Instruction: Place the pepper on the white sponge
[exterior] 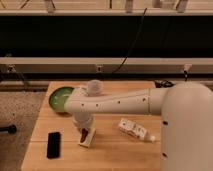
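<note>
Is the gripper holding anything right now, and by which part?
Cannot tell. The gripper sits directly over the pepper, whose upper end meets it, over the white sponge; an actual hold isn't visible.

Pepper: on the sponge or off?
Over the sponge, at least: the pepper lies within the sponge's outline, directly under the gripper. Cannot tell whether it rests on it or is held just above.
</note>
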`<state>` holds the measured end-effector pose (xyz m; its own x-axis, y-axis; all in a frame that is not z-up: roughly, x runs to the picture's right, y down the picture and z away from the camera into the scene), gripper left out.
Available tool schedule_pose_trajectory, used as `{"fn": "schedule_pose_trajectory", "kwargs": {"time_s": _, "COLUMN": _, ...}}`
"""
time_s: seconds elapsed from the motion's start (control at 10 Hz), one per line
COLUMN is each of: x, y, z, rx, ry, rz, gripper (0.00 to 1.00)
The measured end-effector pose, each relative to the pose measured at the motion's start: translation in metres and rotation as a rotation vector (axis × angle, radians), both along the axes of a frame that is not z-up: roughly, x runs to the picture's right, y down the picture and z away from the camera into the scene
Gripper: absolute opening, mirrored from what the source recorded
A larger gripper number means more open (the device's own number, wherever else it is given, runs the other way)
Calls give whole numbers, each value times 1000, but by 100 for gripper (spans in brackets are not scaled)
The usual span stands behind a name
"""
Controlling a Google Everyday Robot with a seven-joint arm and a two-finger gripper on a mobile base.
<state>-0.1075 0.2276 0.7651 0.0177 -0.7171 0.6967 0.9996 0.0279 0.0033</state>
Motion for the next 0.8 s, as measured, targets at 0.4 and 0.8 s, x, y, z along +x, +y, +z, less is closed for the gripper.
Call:
{"fn": "schedule_pose_trajectory", "kwargs": {"time_s": 0.4, "x": -4, "y": 5, "z": 5, "rx": -16, "ry": -14, "rz": 19, "gripper": 80}}
{"fn": "schedule_pose_trajectory", "kwargs": {"time_s": 0.8, "x": 1, "y": 7, "z": 4, "rx": -19, "ry": -6, "rz": 35, "gripper": 80}}
